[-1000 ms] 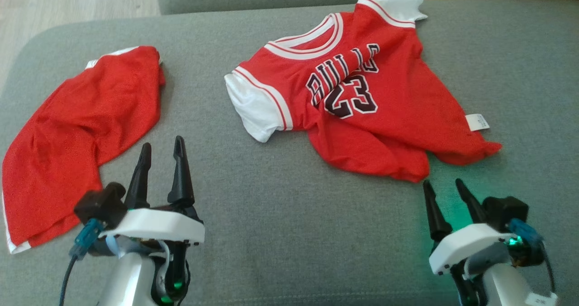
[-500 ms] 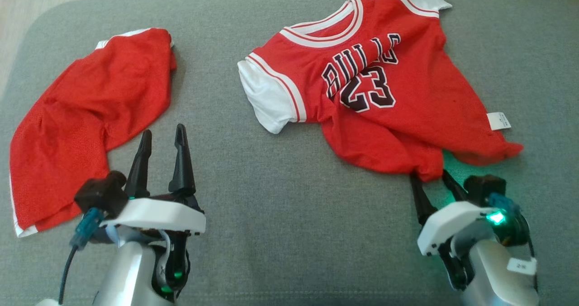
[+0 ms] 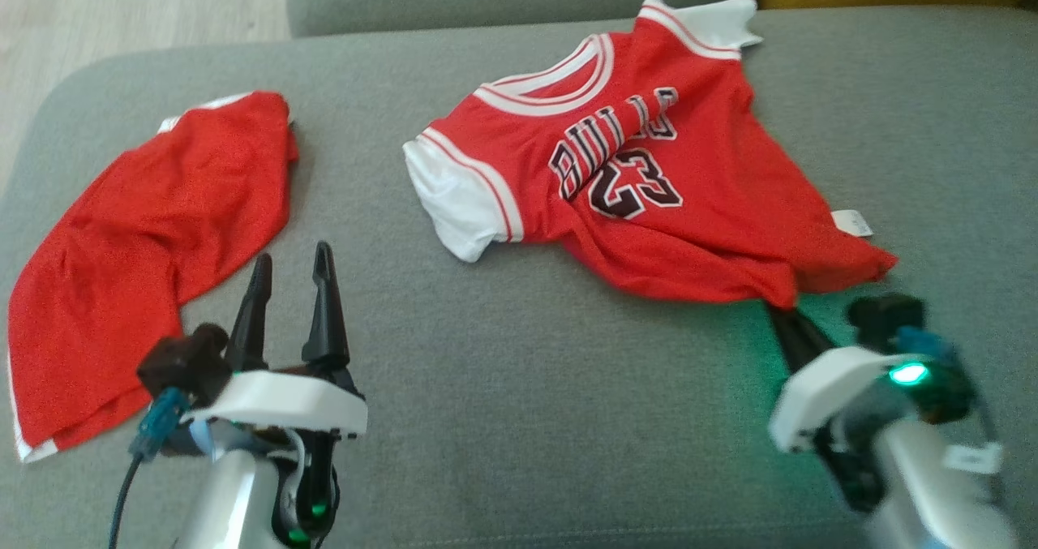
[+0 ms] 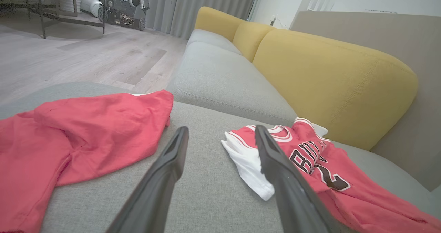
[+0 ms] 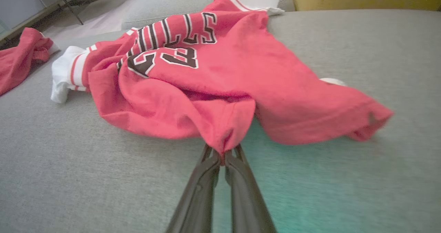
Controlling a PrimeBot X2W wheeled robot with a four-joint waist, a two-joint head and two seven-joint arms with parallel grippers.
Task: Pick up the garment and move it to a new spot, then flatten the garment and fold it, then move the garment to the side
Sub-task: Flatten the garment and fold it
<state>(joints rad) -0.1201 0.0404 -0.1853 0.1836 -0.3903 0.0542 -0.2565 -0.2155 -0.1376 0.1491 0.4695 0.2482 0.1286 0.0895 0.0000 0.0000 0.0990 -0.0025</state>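
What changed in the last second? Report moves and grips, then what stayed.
The right gripper advanced from short of the jersey to its near hem and shut on a pinch of it; a second ago it was open. The left gripper stayed open above the sofa cushion, and the red shorts lie as before. The picture's small shifts are the head camera's.

On the sofa seat, the shorts lie left and the jersey right, well apart; back cushions stand behind.
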